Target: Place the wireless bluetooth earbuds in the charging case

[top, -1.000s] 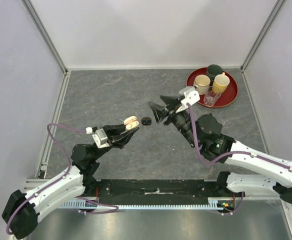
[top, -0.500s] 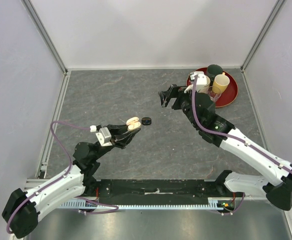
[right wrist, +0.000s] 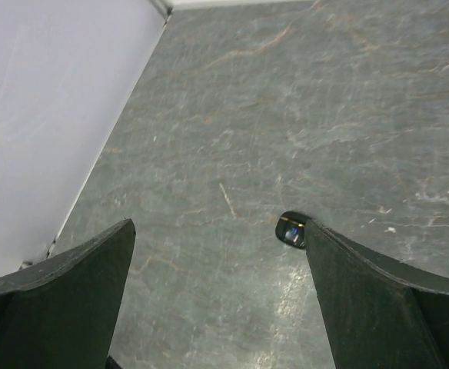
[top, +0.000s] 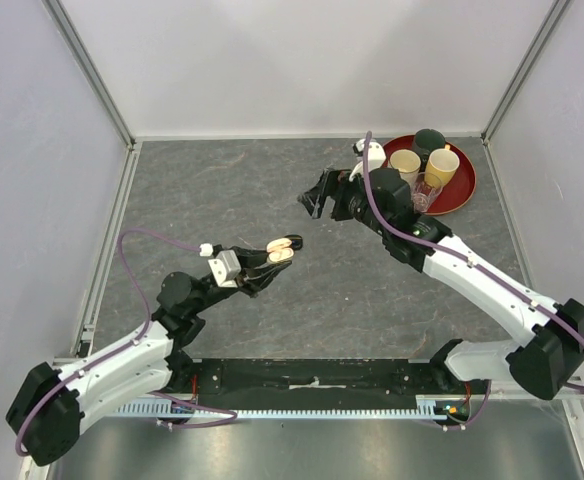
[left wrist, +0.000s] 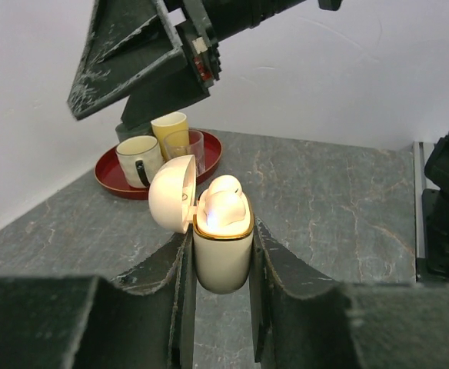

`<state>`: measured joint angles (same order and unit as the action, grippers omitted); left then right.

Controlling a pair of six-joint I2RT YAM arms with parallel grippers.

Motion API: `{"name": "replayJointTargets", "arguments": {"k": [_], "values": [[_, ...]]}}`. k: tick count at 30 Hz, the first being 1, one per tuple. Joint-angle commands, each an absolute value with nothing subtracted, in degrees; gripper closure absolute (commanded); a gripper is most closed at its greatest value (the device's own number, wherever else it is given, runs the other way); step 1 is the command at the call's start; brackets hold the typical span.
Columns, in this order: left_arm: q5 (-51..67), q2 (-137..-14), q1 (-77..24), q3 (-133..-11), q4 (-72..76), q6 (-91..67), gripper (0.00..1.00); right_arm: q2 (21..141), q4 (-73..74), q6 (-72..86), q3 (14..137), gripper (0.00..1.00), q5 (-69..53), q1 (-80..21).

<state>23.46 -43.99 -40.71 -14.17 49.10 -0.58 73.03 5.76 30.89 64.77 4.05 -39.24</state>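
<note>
Cream plastic is filling the gap of our left pincer (top: pixel 269 256). We are clamping the charging case (left wrist: pixel 223 261) upright by its sides, with its lid (left wrist: pixel 171 194) hanging open to the left of the fingers. Pale earbuds (left wrist: pixel 224 201) are sitting in the mouth of the case. They are glowing so strongly in the wrist view that we are failing to separate one from the other. We are also unable to tell whether they are fully down in their wells.

Ahead of that pincer, our right pincer (right wrist: pixel 218 229) is hovering clear of the case, as it was a second ago. It is standing lower and further off, toward the tray, with its jaws spread wide and nothing between them. We are reading that as a delivery finished: the pale pair is looking loaded, and the right arm is freeing itself for whatever is left.

Below the right pincer, half tucked behind its right-hand finger, a small glossy black piece (right wrist: pixel 291 230) is lying on the grey table (right wrist: pixel 232 115). We are finding it too small to call a bud with confidence. From overhead, the held case is sitting over or right beside that spot, and we are able to pick the piece out there.

Beyond both pincers, the red tray (left wrist: pixel 108 177) is carrying a cream mug (left wrist: pixel 138 157), a yellow cup (left wrist: pixel 169 127) and a glass (left wrist: pixel 184 144). We are seeing no second dark piece anywhere.
</note>
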Motion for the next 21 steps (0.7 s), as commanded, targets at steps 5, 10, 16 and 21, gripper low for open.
{"name": "replayJointTargets", "arguments": {"k": [5,10,16,21], "values": [[28.3,-49.4,-40.9,-19.0,51.5,1.4,0.98,75.2,2.6,31.5,65.2,0.02,-9.2,-39.4],[29.4,-52.4,-40.9,-20.0,53.6,0.6,0.98,75.1,1.5,31.3,63.5,0.02,-12.4,-39.3],[30.2,-55.5,-40.8,-21.2,55.5,-1.0,0.98,74.9,1.9,32.2,60.1,0.02,-13.9,-39.4],[29.9,-57.8,-40.9,-21.7,56.2,-1.1,0.98,72.2,2.5,31.9,56.2,0.02,-15.2,-39.5]]}}
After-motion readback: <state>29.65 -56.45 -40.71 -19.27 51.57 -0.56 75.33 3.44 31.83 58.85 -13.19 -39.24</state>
